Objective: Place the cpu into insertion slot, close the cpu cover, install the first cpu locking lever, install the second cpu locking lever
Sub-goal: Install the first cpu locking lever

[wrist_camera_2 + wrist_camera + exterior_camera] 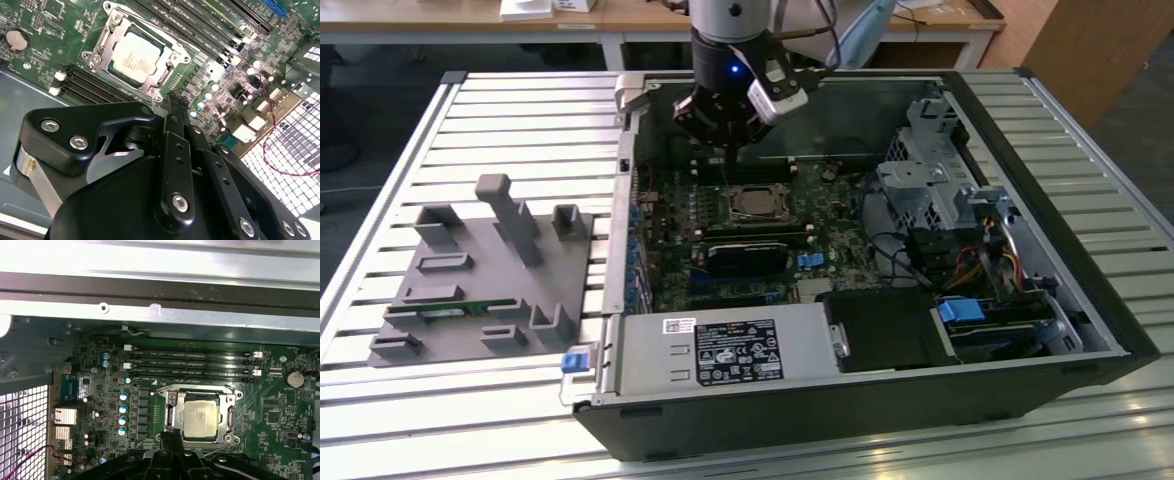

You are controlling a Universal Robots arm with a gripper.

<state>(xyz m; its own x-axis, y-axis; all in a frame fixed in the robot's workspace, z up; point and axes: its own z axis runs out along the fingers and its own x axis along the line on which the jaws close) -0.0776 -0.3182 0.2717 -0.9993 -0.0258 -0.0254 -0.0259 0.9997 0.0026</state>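
**Chip seated under its cover, end effector shut and empty**

In the exterior view, the end effector (720,150) is seen inside the open computer case (854,415), which lies on the slatted surface (467,130). It is held just beyond the chip (751,203).

In the first wrist view, the chip (201,416) is seen seated in the socket (200,397), framed by the lowered metal cover (172,407).

In the second wrist view, the end effector (174,100) is seen with its fingers drawn together and nothing gripped, near the covered chip (136,56).

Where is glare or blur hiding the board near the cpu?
First wrist view: the case rim is washed out and the perforated rear panel blows white, but the cpu is sharp. Second wrist view: that panel glares too, the cpu top looks pale. Exterior view: evenly lit, motherboard shaded.
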